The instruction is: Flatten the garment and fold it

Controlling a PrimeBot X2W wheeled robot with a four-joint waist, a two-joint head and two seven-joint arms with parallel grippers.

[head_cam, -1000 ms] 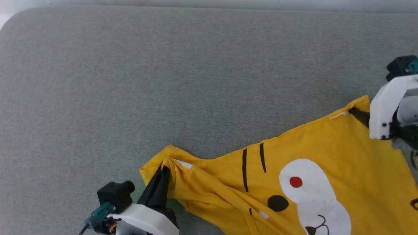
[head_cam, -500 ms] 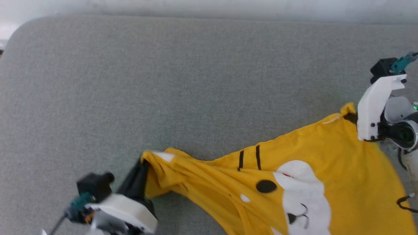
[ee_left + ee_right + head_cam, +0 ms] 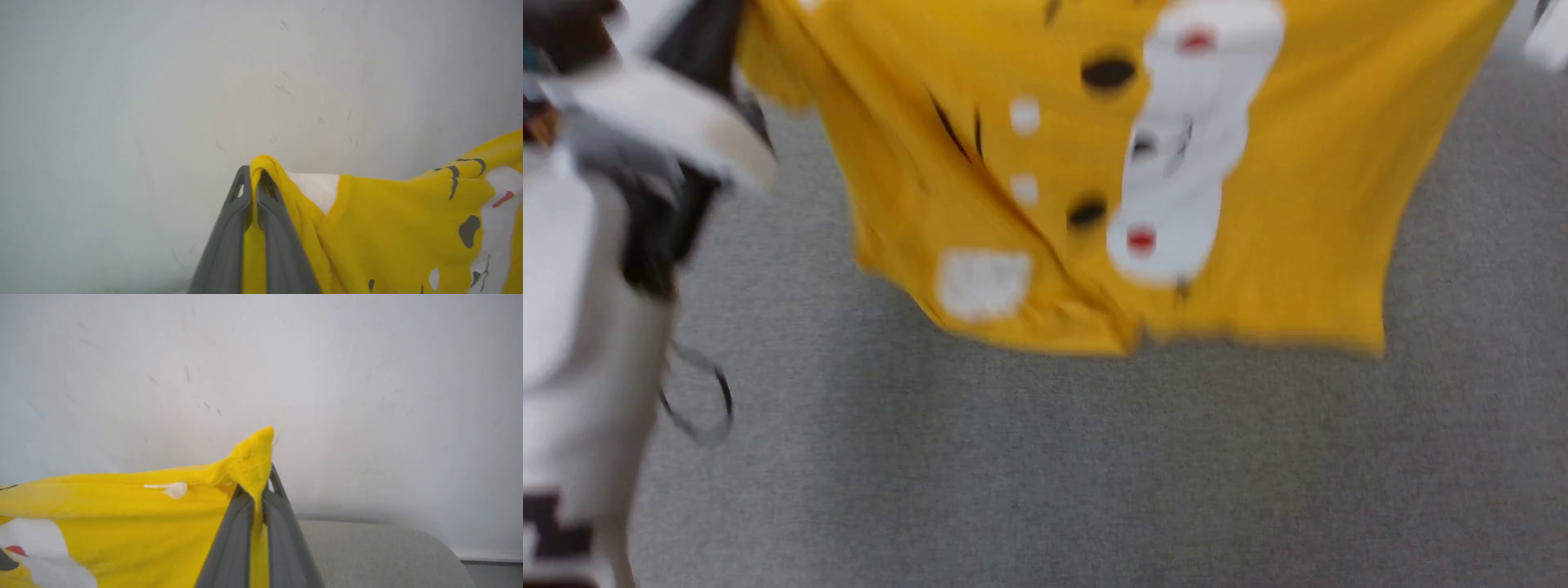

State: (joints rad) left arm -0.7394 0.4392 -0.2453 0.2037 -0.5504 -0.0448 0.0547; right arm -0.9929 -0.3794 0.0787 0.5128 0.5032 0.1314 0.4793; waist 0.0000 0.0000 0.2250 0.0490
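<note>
The mustard-yellow T-shirt (image 3: pixel 1274 180) hangs in the air above the grey surface, spread between my two grippers, its white patch, red dots and black dots facing me; the head view is blurred. My left gripper (image 3: pixel 254 179) is shut on one upper corner of the shirt (image 3: pixel 367 228), the fabric pinched between its grey fingers (image 3: pixel 229 237). At the opposite upper corner of the shirt (image 3: pixel 122 522), my right gripper (image 3: pixel 261 486) is shut with yellow cloth poking out above its tips. In the head view the left arm (image 3: pixel 596 245) rises at the left edge.
The grey fabric-covered surface (image 3: pixel 1045 474) lies below the hanging shirt, its rounded corner (image 3: pixel 392 551) visible under the right gripper. A pale wall (image 3: pixel 204 81) stands close behind both grippers. A thin cable loop (image 3: pixel 698 400) hangs by the left arm.
Both grippers have lifted the shirt off the surface; it now hangs spread between them. The head camera has shifted, and the picture is blurred.
</note>
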